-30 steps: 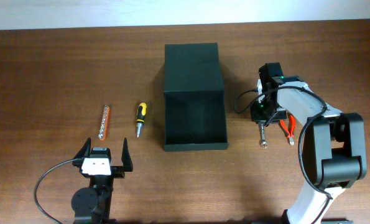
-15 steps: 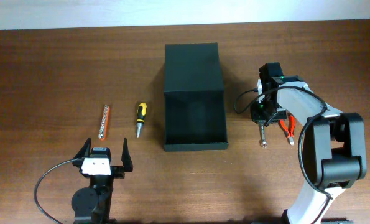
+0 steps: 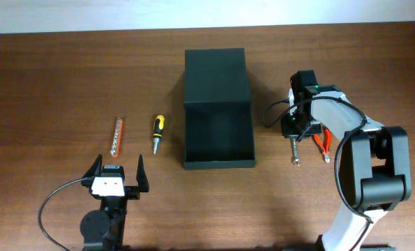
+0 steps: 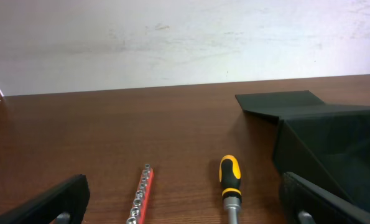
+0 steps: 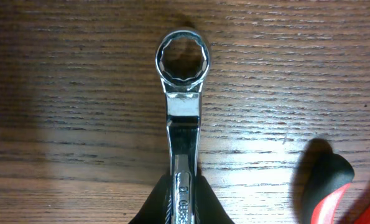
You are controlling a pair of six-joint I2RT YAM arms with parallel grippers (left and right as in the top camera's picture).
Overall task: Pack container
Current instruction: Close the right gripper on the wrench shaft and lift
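Dark wooden table (image 3: 54, 70), pale scuffed wall (image 4: 172, 37)

Bare worktop (image 3: 54, 90) lies open ahead of the wide-spread left tool (image 3: 118, 162) up to the socket rail (image 3: 117, 136) and screwdriver (image 3: 157, 134), the container (image 3: 217, 104) blocks the middle, and the wrench (image 3: 296, 152) and pliers (image 3: 323, 145) crowd its right side.

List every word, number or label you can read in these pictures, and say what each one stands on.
Wrench: stamped marks low on its shank in the right wrist view, too small and cut off to read.
Container, screwdriver, red bit strip, pliers: no text visible.
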